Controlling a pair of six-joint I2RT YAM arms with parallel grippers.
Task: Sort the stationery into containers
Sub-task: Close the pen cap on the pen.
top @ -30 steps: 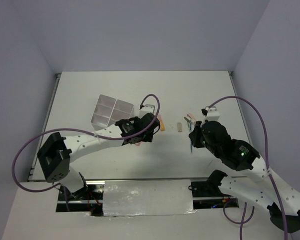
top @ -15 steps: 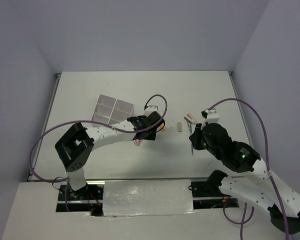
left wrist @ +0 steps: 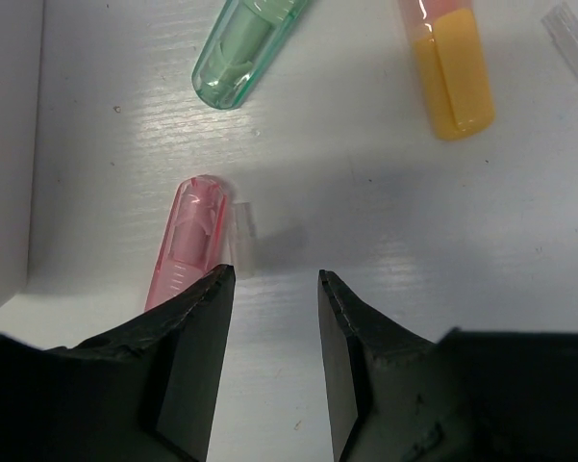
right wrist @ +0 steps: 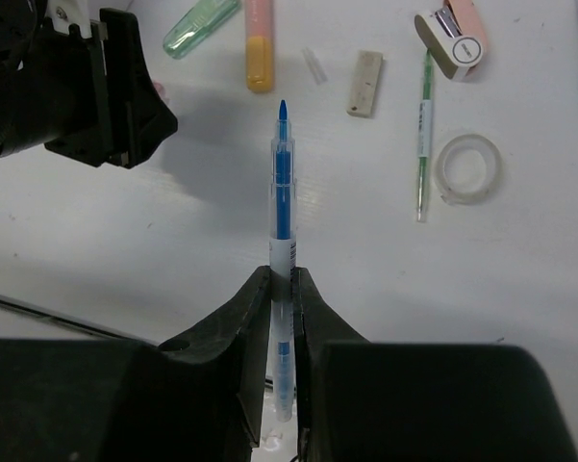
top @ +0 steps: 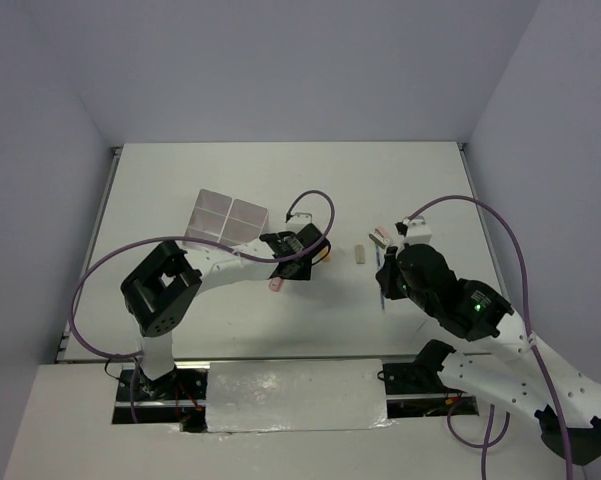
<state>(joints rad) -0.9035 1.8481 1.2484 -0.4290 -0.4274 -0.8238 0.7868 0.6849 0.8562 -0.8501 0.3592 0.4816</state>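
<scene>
Lining up on the pink marker (left wrist: 188, 245), gripping a blue pen (right wrist: 283, 183).
Hanging the left gripper (left wrist: 272, 289) spread low over the counter (top: 180, 180), one finger at the marker's edge, seemingly needing a shift to straddle it; pinching the pen lengthwise in the right gripper (right wrist: 281, 279), probably readying delivery to the divided box (top: 205, 240) beyond the left gripper.

We see bright, even overhead light on the table (top: 430, 180), casting only soft grey shadows. Glare streaks the tabletop beside the green marker (left wrist: 245, 48), the left gripper (left wrist: 269, 279) looks slightly soft up close, and the blue pen (right wrist: 282, 183) is sharp.
</scene>
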